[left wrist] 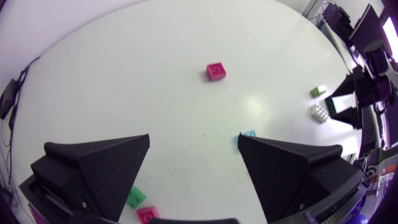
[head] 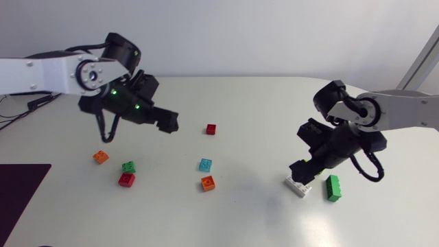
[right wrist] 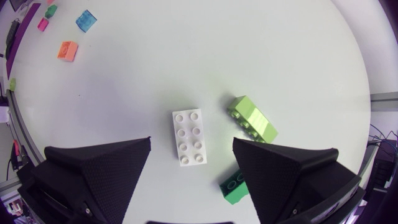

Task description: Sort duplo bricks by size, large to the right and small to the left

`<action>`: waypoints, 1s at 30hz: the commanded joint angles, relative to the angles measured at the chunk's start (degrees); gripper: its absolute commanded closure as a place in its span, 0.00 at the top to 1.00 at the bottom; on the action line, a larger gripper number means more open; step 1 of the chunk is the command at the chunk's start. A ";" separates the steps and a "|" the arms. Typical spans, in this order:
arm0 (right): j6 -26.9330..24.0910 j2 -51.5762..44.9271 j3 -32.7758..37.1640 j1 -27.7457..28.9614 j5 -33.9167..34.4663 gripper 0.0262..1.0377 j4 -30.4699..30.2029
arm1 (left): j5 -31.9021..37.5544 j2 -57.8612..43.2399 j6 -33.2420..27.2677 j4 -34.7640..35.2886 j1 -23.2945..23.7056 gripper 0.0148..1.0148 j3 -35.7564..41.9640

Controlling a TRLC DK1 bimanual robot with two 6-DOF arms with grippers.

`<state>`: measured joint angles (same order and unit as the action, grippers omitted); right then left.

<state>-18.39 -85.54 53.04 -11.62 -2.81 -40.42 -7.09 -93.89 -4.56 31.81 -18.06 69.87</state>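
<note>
Nine bricks lie on the white bench (head: pixel 247 219): six small square ones and three long ones. Nearest, at the lower left of the head view, a red small brick (head: pixel 127 180) sits just beside a green small brick (head: pixel 129 167). At lower centre an orange small brick (head: pixel 208 182) lies near a light blue small brick (head: pixel 205 165). At lower right are the white long brick (head: pixel 298 185) and the dark green long brick (head: pixel 333 187), near each other but apart.

The right hand (head: pixel 300 168) hangs open over the white brick's far end and grips nothing. From above it hides the lime long brick (right wrist: pixel 252 118), which its wrist view shows just beside the white one, ahead of the spread fingers.

Farther back, a second orange small brick (head: pixel 101 157) lies at the left and a dark red small brick (head: pixel 210 129) sits alone at centre. The left hand (head: pixel 168 125) is open and empty, in the air just left of the dark red brick.

A dark purple mat (head: pixel 20 185) lies at the lower left edge. The bricks are glossy plastic with round studs, and the white one has eight in two rows. Both hands are matte black wedges.
</note>
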 commanded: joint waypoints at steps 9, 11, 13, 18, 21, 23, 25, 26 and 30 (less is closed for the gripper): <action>0.99 7.58 -0.65 2.65 -0.18 0.94 -5.10 | 1.82 -25.64 3.50 -1.31 -8.83 0.97 24.18; 0.90 7.84 -0.48 3.18 -0.18 0.94 -5.10 | 1.82 -28.72 3.41 -1.31 -8.92 0.93 27.08; 0.73 7.84 -0.30 3.71 0.00 0.94 -5.28 | 1.82 -31.71 2.80 -1.14 -8.83 0.91 30.15; 1.08 7.49 0.23 4.06 -0.09 0.94 -5.28 | 1.82 -38.65 2.45 1.41 -7.86 0.91 36.83; 1.61 7.31 0.31 3.36 -0.18 0.93 -5.28 | 1.91 -41.29 2.98 2.82 -6.72 0.91 39.21; 1.87 7.05 0.31 3.00 -0.18 0.93 -5.28 | 1.82 -42.17 3.50 3.26 -6.28 0.89 39.73; 2.04 6.70 0.40 2.74 -0.18 0.94 -5.28 | 1.82 -42.70 3.59 3.87 -6.11 0.80 39.73; 2.13 6.44 0.40 2.65 -0.18 0.93 -5.28 | 1.82 -42.96 3.77 4.22 -6.11 0.74 39.65; 2.22 6.35 0.40 2.39 -0.27 0.94 -5.19 | 1.64 -42.61 4.21 4.75 -6.46 0.56 37.54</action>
<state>-17.30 -78.26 53.04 -8.69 -3.01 -44.86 -5.58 -135.46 -1.80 35.97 -24.34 107.94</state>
